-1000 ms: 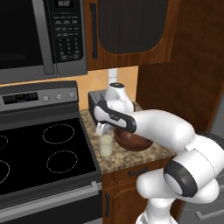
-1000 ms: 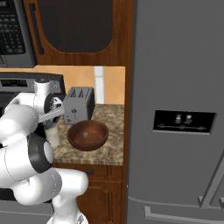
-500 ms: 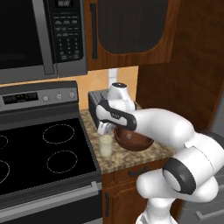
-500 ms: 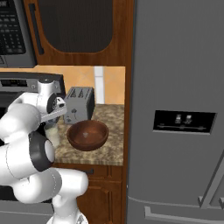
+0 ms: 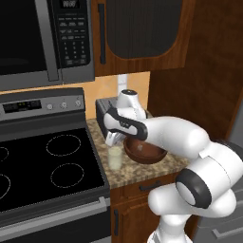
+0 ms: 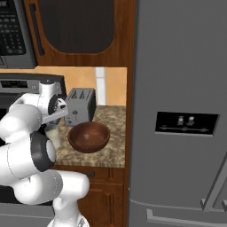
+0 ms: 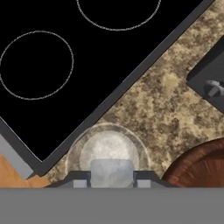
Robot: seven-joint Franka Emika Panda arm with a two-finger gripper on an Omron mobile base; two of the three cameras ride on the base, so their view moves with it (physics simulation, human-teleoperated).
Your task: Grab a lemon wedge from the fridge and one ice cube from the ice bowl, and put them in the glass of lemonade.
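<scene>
My gripper (image 5: 112, 139) hangs just above the glass of lemonade (image 5: 115, 158), a small clear tumbler on the speckled counter beside the stove. In the hand view, a pale grey ice cube (image 7: 111, 172) sits between my two fingertips, straight over the glass (image 7: 109, 146), so the gripper (image 7: 111, 177) is shut on it. The dark reddish-brown ice bowl (image 5: 144, 149) stands right of the glass, close to the arm; it also appears from the other side (image 6: 88, 136) and at the hand view's corner (image 7: 201, 168). The grey fridge (image 6: 181, 111) is shut. The lemon wedge is out of view.
A grey toaster (image 6: 80, 106) stands against the wall behind the bowl. The black stove top (image 5: 47, 161) borders the counter on the left, with a microwave (image 5: 42, 38) above it. Dark wood cabinets hang overhead.
The hand has stayed almost still over the glass, with the ice cube still between its fingers.
</scene>
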